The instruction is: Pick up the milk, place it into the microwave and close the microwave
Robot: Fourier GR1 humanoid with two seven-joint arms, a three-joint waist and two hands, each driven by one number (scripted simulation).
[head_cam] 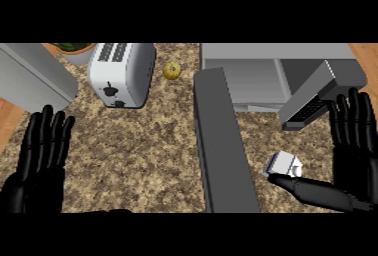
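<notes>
Right robot hand [353, 150] near milk [283, 164], door [225, 150].

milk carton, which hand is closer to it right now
Right. The right hand is open just right of the milk carton, its thumb below it in the view. The left hand rests open at the far left, to the left of the long grey panel.
</notes>
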